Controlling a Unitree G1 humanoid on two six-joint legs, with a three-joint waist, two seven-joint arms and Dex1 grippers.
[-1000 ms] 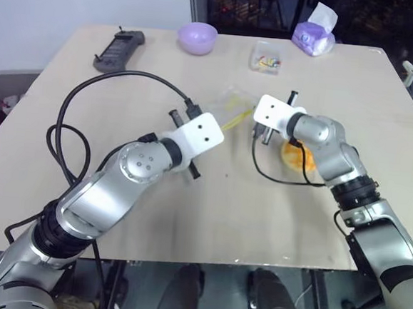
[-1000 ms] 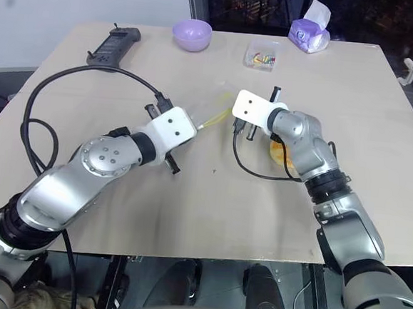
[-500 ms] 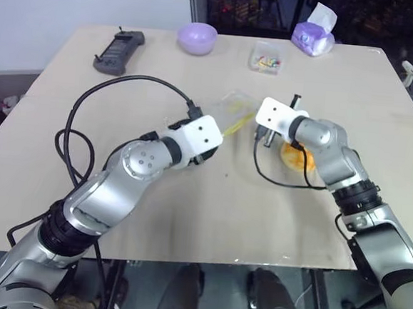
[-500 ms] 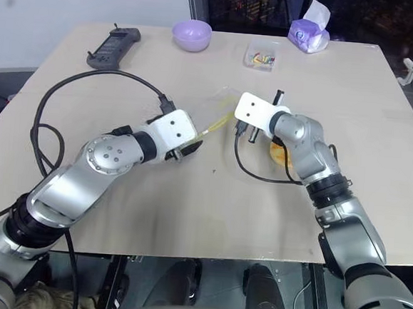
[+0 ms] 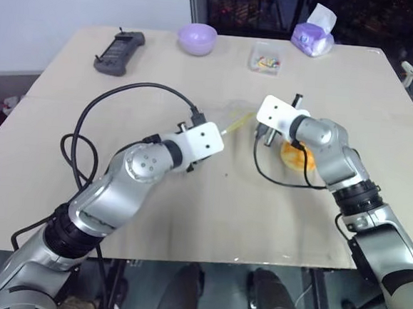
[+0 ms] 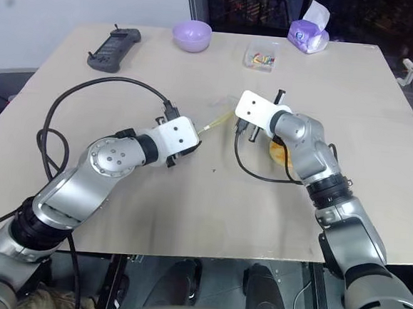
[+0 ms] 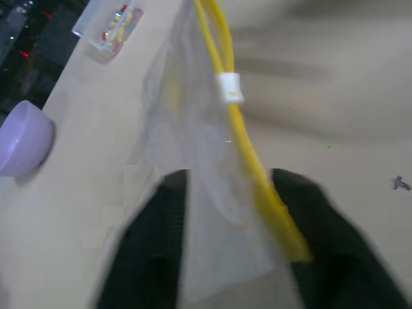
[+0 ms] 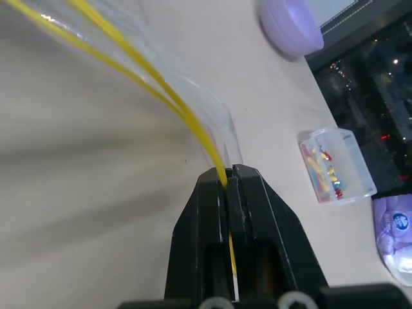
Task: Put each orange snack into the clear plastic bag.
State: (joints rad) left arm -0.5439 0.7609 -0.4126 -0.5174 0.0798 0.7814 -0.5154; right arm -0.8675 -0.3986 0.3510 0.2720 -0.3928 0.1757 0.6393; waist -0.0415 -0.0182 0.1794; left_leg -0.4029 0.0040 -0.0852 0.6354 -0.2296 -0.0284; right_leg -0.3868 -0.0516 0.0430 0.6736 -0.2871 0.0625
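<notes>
the flat clear plastic bag with a yellow seal strip (image 7: 212,161) hangs stretched between the two arms near the middle of the pale wooden bench (image 5: 187,217). the right gripper (image 8: 227,177) has its black fingers pressed together on the yellow strip at one end of the bag's mouth. the left gripper (image 7: 228,206) has its two black fingers set apart on either side of the bag's other end, with the clear film and the yellow strip between them; whether they pinch it cannot be told. a small white slider (image 7: 229,88) sits on the strip.

the round domed orange-yellow snack (image 5: 297,156) lies on the bench at about 3 o'clock from the bag, just behind the right forearm and partly hidden by it, outside the bag.

toward 12 o'clock on the bench stand a small purple bowl (image 5: 197,37), a small clear box of colourful bits (image 5: 266,58) and a purple tissue pack (image 5: 314,35). a dark handheld device (image 5: 119,49) lies at about 10 o'clock.
</notes>
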